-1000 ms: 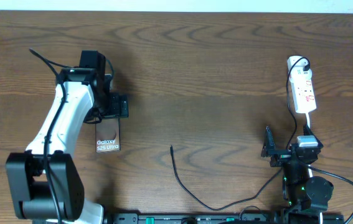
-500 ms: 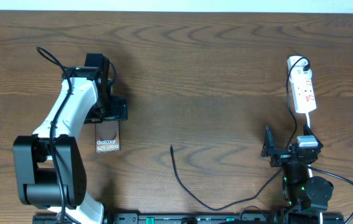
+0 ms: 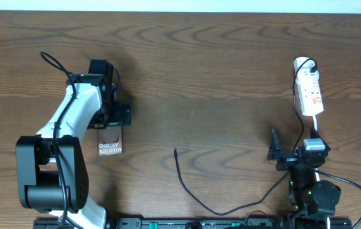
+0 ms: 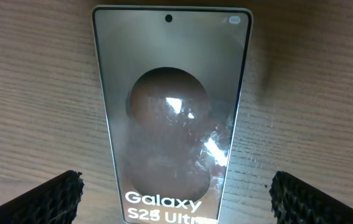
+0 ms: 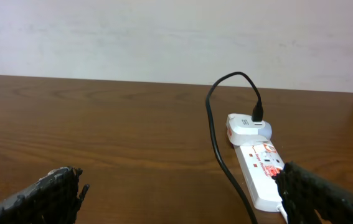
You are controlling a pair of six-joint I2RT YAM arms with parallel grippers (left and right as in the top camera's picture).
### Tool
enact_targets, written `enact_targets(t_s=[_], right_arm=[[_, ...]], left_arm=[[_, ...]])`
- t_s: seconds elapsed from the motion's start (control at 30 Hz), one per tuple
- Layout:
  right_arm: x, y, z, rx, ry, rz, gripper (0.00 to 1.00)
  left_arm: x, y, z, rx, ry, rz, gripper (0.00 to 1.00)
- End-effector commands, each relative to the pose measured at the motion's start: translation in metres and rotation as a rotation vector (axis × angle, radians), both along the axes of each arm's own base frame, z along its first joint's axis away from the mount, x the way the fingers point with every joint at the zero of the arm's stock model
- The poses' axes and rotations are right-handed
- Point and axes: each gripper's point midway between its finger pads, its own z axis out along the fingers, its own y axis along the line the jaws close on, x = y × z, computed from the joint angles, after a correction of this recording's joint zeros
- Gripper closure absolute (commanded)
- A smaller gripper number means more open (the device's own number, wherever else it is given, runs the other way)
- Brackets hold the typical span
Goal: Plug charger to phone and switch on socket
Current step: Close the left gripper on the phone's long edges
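Observation:
The phone [image 3: 110, 141] lies flat on the table, its "Galaxy" lettering toward the front edge; it fills the left wrist view [image 4: 170, 112]. My left gripper [image 3: 115, 116] hovers over the phone's far end, open, a finger on each side of it, holding nothing. The charger cable [image 3: 190, 189] lies loose at front centre, its plug tip [image 3: 176, 151] pointing away from the front edge. The white socket strip [image 3: 309, 92] lies at the right rear, and also shows in the right wrist view [image 5: 260, 171] with a black cable [image 5: 216, 140] plugged into its far end. My right gripper [image 3: 283, 152] rests open and empty near the front right.
A white cord [image 3: 314, 127] runs from the socket strip toward the right arm base. Thicker black robot cables [image 3: 352, 184] loop by the right base. A pale wall [image 5: 164, 37] stands behind the table's far edge.
My left arm has lowered a little over the phone's far end. The phone, charger, socket and right arm have not moved.

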Motion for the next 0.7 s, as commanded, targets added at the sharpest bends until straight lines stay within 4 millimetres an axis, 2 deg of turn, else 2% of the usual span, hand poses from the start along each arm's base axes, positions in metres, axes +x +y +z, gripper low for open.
enact_targets(t_s=[0.0, 0.2, 0.5, 0.67], right_arm=[[0.0, 0.0, -0.002, 0.014, 0.008, -0.002, 0.01], [0.0, 0.0, -0.002, 0.014, 0.008, -0.002, 0.01], [0.0, 0.0, -0.002, 0.014, 0.007, -0.002, 0.01], [0.0, 0.0, -0.002, 0.014, 0.007, -0.002, 0.01]], left_arm=[[-0.003, 0.001, -0.007, -0.003, 0.017, 0.009, 0.04], [-0.004, -0.001, -0.007, -0.017, 0.019, 0.011, 0.04], [-0.006, 0.011, -0.015, -0.024, 0.015, 0.058, 0.04], [-0.003, 0.002, -0.015, -0.094, 0.003, 0.067, 0.04]])
